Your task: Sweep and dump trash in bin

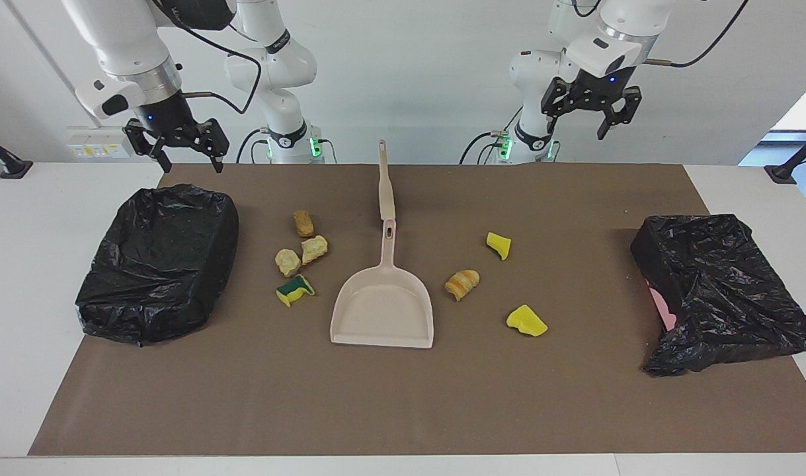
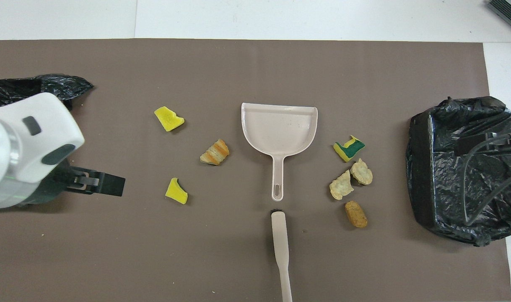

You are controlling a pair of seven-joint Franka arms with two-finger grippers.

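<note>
Trash [image 1: 462, 284] loose around dustpan [image 1: 384, 311], brush [image 2: 282, 251] cut off overhead, both jaws wide open, empty

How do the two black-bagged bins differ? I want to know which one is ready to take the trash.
The bin at the right arm's end sits level, its bag lining an open hollow that faces up. The bin at the left arm's end lies tipped, its bag draped loosely over it, with a strip of pink showing at one edge. Both are wrapped in crinkled black plastic and rest on the brown mat.
</note>
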